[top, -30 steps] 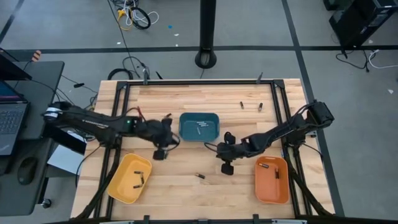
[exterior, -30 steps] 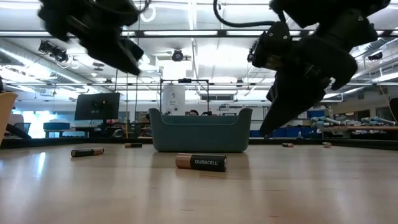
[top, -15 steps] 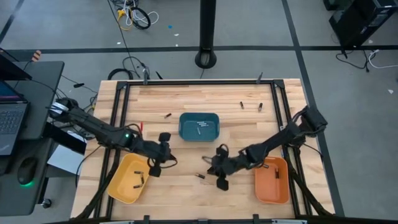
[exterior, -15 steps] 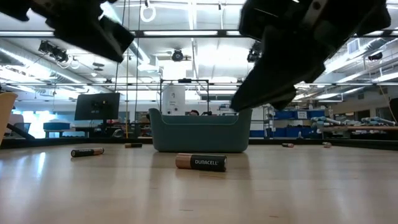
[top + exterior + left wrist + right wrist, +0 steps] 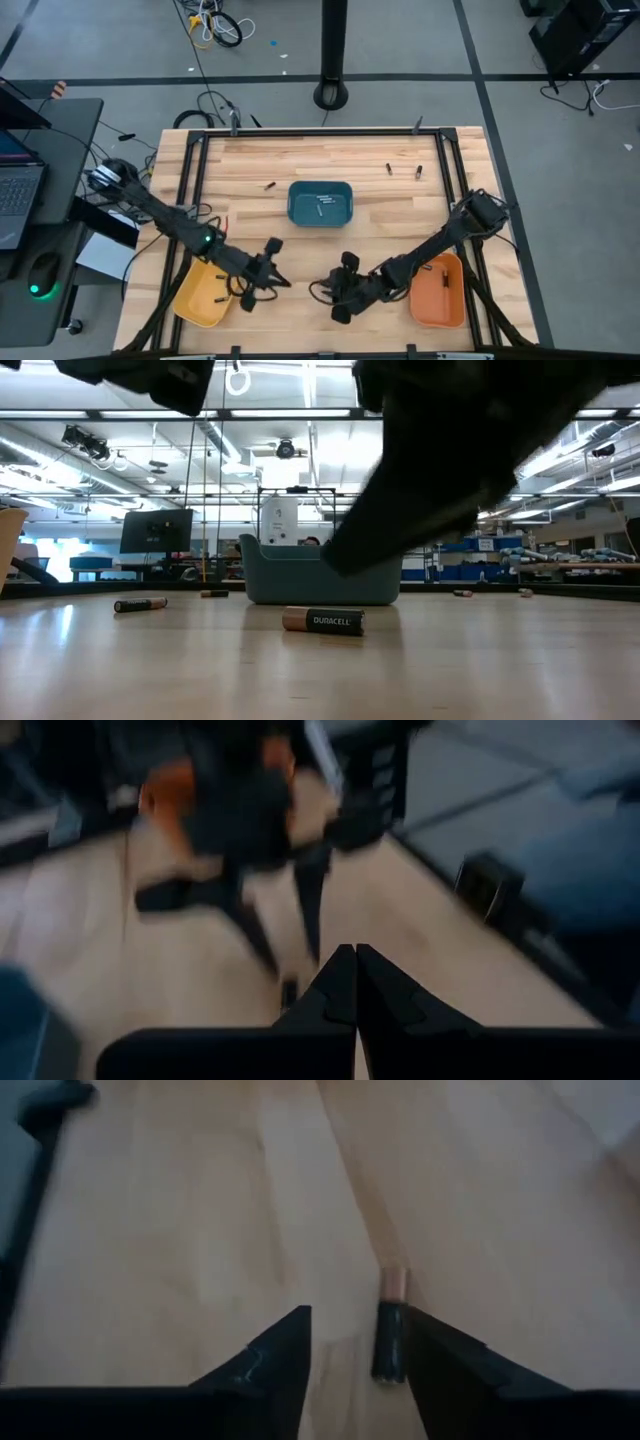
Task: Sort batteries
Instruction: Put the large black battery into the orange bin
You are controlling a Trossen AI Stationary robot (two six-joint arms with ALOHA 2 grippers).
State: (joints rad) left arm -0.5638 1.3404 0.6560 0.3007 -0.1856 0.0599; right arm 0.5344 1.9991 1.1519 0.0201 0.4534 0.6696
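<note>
Dark battery (image 5: 390,1336) with copper-toned end, laid flat on the worktop (image 5: 200,1230), framed by the right end effector (image 5: 355,1355), fingers parted, nothing gripped, left end effector (image 5: 355,982) closed, empty

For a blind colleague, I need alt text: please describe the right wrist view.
The right gripper hangs open just above the wooden table, and a battery with a copper-toned end lies close to the inner side of one dark finger. Nothing is gripped yet.
</note>
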